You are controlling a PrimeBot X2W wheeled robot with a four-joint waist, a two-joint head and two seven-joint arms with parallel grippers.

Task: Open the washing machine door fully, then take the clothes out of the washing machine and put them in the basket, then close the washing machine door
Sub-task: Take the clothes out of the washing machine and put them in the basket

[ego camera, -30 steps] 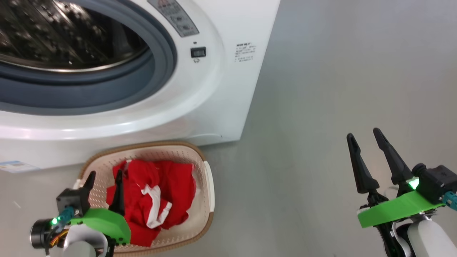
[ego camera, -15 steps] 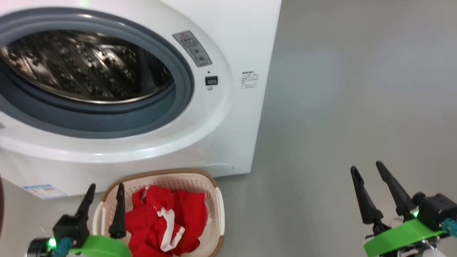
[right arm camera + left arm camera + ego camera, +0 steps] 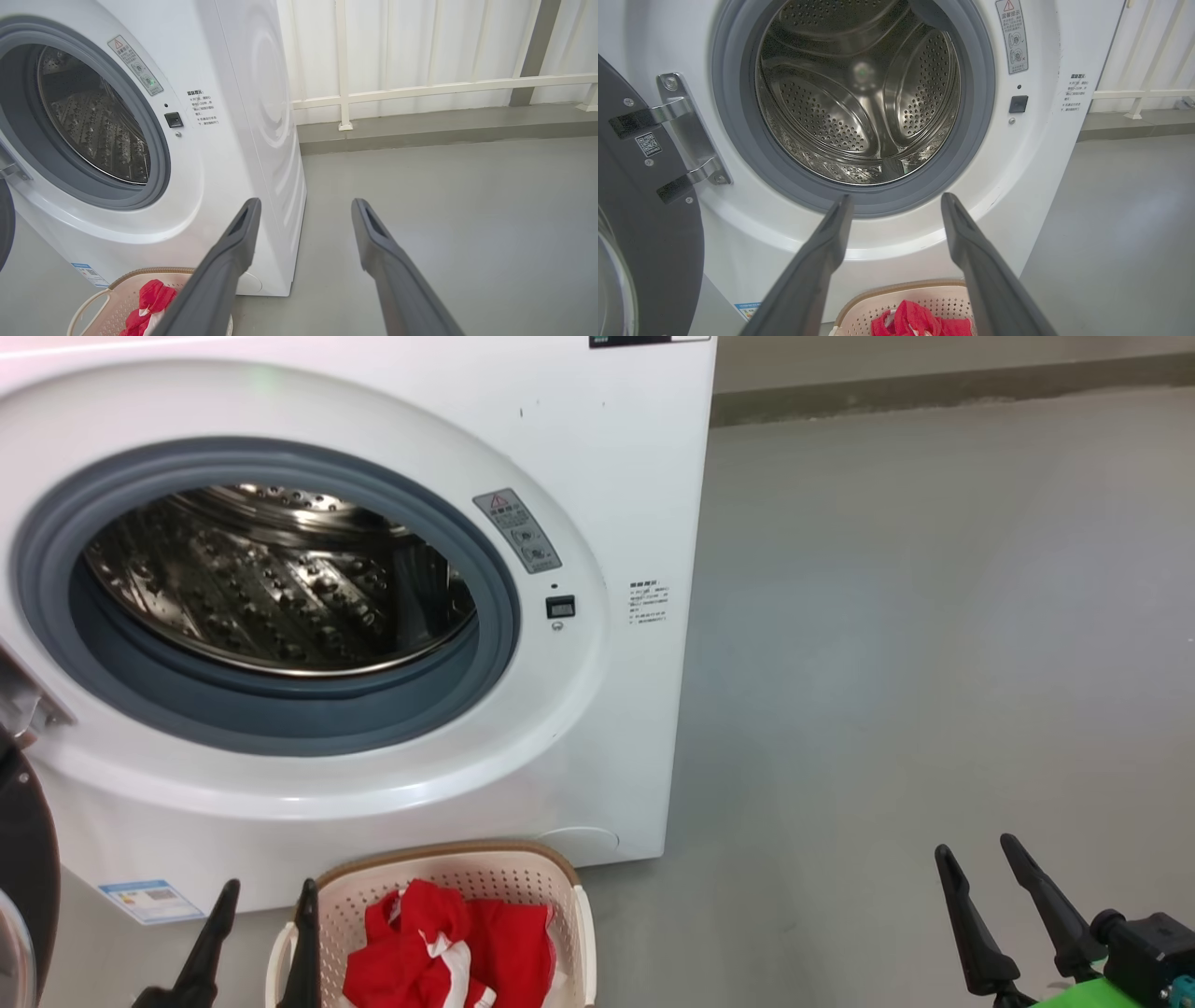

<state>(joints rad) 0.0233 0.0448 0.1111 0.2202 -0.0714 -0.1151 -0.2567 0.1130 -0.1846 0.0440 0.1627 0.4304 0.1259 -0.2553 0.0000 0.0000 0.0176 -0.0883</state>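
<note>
The white washing machine (image 3: 607,476) stands with its door (image 3: 644,210) swung wide to the left on its hinge. Its steel drum (image 3: 859,93) shows bare metal. On the floor against the machine's front sits the cream basket (image 3: 560,887) with the red clothes (image 3: 448,952) piled inside. My left gripper (image 3: 268,898) is open and holds nothing, its fingers at the basket's left end, pointing at the machine's front below the opening (image 3: 897,199). My right gripper (image 3: 977,851) is open and holds nothing, over bare floor right of the machine (image 3: 306,203).
Grey floor (image 3: 915,663) stretches to the right of the machine. A white railing (image 3: 420,88) on a low kerb runs along the back wall. The open door's black rim (image 3: 23,859) juts out at the far left. A blue label (image 3: 149,899) is stuck low on the machine.
The head camera has tilted up, so the machine, the basket and both grippers sit lower in the picture. The clothes lie in the basket as before. Both grippers stay open.
</note>
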